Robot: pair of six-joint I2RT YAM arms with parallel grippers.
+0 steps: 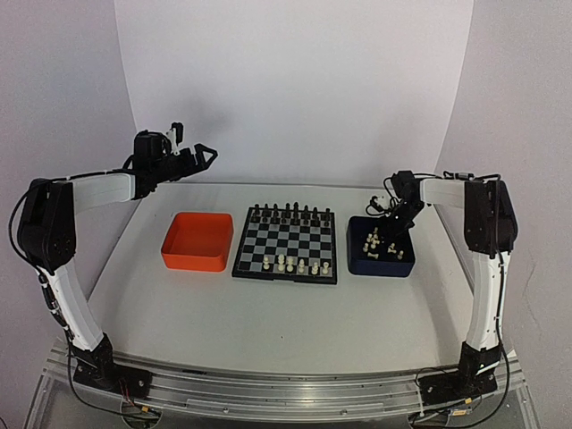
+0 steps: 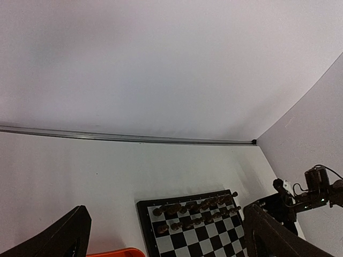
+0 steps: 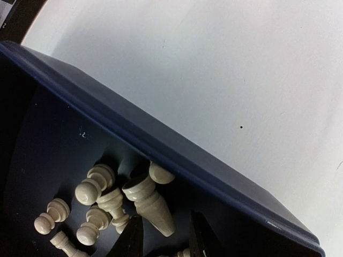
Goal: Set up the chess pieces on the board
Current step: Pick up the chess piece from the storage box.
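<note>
The board (image 1: pixel 286 243) lies mid-table, with black pieces on its two far rows and several cream-white chess pieces (image 1: pixel 297 264) along its near edge. More cream pieces (image 1: pixel 374 243) lie loose in the dark blue tray (image 1: pixel 382 265). My right gripper (image 1: pixel 394 230) reaches down into that tray. In the right wrist view it (image 3: pixel 165 238) is open, and its fingers (image 3: pixel 130 240) straddle the narrow end of a lying cream piece (image 3: pixel 147 201). My left gripper (image 1: pixel 198 157) is open and empty, held high over the table's far left. The board's far rows (image 2: pixel 193 214) show between its fingers.
An orange tray (image 1: pixel 198 239) stands left of the board and looks empty. The blue tray's far wall (image 3: pixel 177 155) runs close behind the right fingers. Several other cream pieces (image 3: pixel 94 184) lie heaped left of them. White walls close in the table's back and sides.
</note>
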